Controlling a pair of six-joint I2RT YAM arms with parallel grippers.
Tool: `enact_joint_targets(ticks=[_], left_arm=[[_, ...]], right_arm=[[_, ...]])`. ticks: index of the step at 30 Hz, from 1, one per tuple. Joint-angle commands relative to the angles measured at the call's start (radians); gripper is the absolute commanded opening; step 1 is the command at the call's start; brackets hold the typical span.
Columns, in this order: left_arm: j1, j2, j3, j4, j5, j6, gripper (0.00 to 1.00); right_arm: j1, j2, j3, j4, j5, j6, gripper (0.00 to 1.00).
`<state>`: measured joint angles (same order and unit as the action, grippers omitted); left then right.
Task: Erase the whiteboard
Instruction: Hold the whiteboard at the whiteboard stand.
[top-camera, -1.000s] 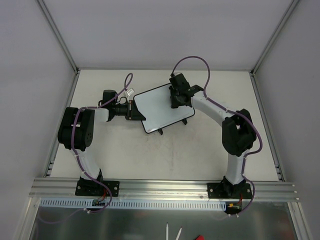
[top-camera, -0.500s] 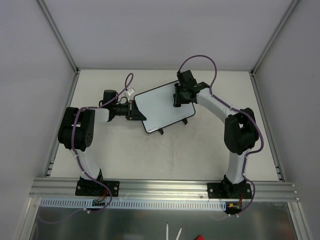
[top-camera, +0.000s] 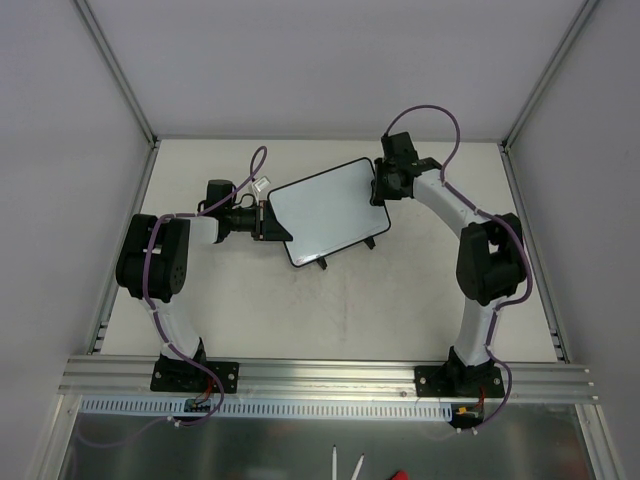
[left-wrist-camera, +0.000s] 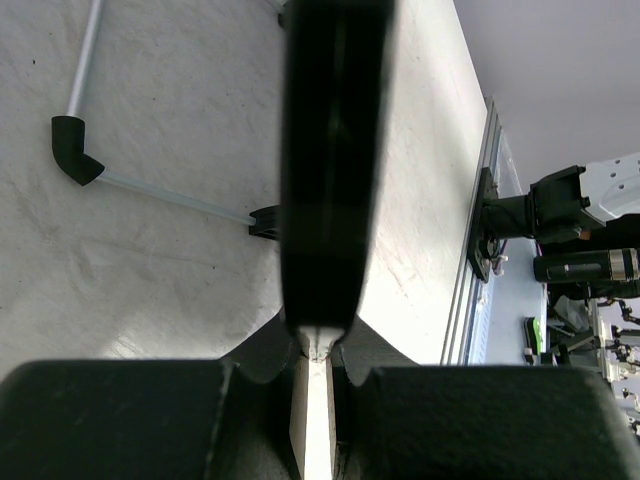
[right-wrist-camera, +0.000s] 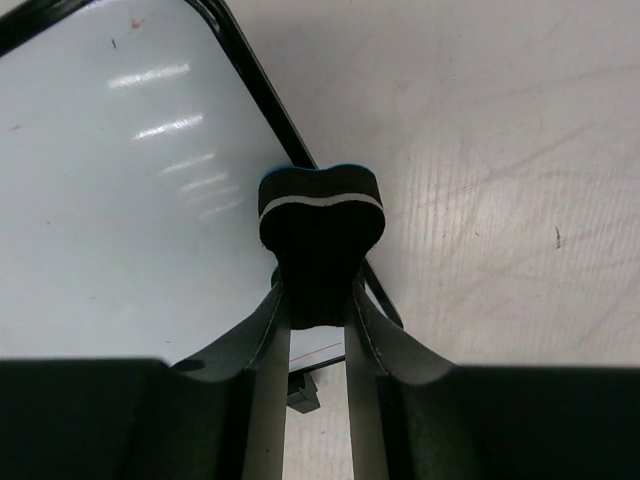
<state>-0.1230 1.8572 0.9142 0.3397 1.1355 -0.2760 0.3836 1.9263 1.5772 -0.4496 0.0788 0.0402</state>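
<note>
The whiteboard (top-camera: 328, 212) lies tilted mid-table, white with a thin black rim and two small black feet; its face looks clean in the top view. My left gripper (top-camera: 268, 221) is shut on the board's left edge, seen edge-on in the left wrist view (left-wrist-camera: 320, 200). My right gripper (top-camera: 380, 187) is shut on the small black bone-shaped eraser (right-wrist-camera: 320, 225), which sits over the board's right rim (right-wrist-camera: 262, 100). A few faint red specks remain on the board in the right wrist view.
The beige table (top-camera: 300, 320) is bounded by a metal frame rail (top-camera: 128, 230) on the left and another on the right (top-camera: 530, 250). A silver rod with a black elbow (left-wrist-camera: 75, 150) shows in the left wrist view.
My right gripper with the eraser has slid right and away across the board, from its upper middle to its right rim. The left gripper and the board have stayed in place.
</note>
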Motion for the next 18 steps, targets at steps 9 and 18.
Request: enact_joint_targets(ticks=[9,18], left_arm=[[0.010,-0.013,0.012,-0.033,-0.031,0.008,0.00],[0.010,-0.013,0.011,-0.033,-0.031,0.008,0.00]], right_arm=[[-0.003,-0.118,-0.061,0.043,0.072,-0.080,0.00],[0.004,-0.257,-0.365,0.253,0.010,-0.016,0.00]])
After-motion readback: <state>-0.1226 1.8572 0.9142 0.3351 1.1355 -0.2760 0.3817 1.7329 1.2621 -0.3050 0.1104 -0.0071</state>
